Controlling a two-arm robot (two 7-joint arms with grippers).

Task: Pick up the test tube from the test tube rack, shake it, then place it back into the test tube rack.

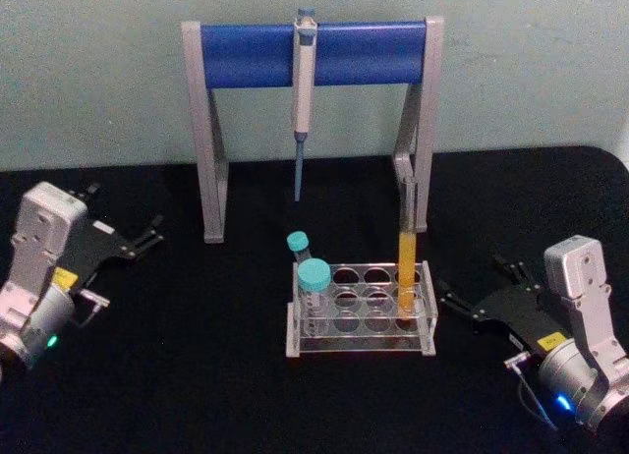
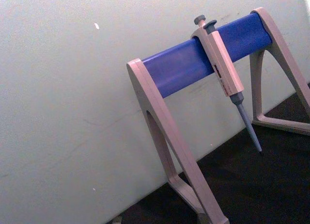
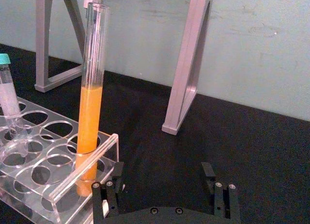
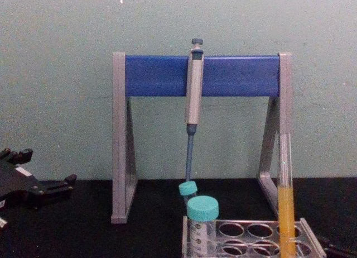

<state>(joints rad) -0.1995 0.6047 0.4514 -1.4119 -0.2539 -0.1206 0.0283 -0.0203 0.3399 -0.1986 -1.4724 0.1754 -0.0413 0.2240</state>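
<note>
The test tube [image 1: 407, 265] stands upright in the right end of the clear test tube rack [image 1: 360, 347], with orange-yellow liquid in its lower half. My right gripper [image 1: 479, 285] rests open on the black table just right of the rack, pointing at it, nothing between its fingers. In the right wrist view the test tube [image 3: 89, 122] rises from a corner hole of the rack [image 3: 58, 186], a short way ahead and to one side of the open right gripper [image 3: 162, 174]. My left gripper [image 1: 126, 214] sits open far to the left, well away from the rack; it also appears at the chest view's left edge [image 4: 44, 170].
Two teal-capped tubes [image 1: 313, 279] stand in the rack's left end. Behind the rack is a grey-and-blue pipette stand [image 1: 313, 53] with a pipette [image 1: 302, 100] hanging from its bar. The stand's right leg [image 1: 418, 169] is close behind the test tube.
</note>
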